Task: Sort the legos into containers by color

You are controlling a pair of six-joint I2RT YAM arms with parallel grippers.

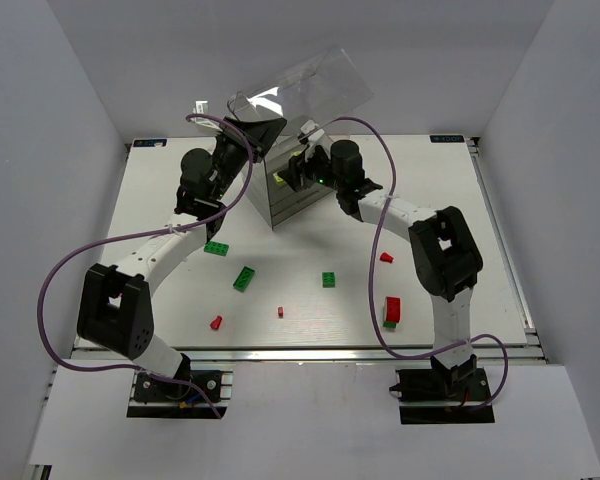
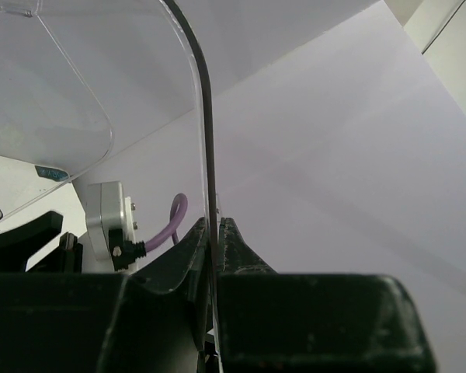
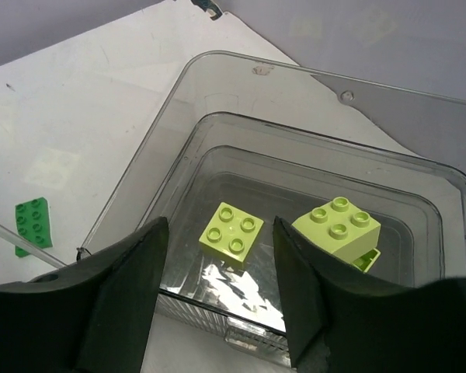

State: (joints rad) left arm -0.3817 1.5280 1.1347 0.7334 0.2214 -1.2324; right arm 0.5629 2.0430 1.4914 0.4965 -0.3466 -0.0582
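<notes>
The containers (image 1: 280, 205), stacked clear drawers, stand at the table's back middle. Their clear hood (image 1: 315, 85) is tilted up and back. My left gripper (image 1: 265, 130) is shut on the hood's edge (image 2: 208, 148), with the thin rim pinched between its jaws (image 2: 214, 227). My right gripper (image 1: 300, 168) is open and empty above the top drawer (image 3: 311, 89). Two pale yellow-green legos (image 3: 232, 231) (image 3: 338, 227) lie in that drawer, the first showing between my right gripper's (image 3: 220, 227) fingers. Dark green legos (image 1: 216, 248) (image 1: 244, 278) (image 1: 328, 279) and red legos (image 1: 216, 322) (image 1: 280, 311) (image 1: 386, 257) lie on the table.
A red brick (image 1: 392, 306) sits on a green piece near the right arm. One dark green brick (image 3: 31, 225) lies on the table left of the drawers. White walls close in the table on three sides. Purple cables loop over both arms.
</notes>
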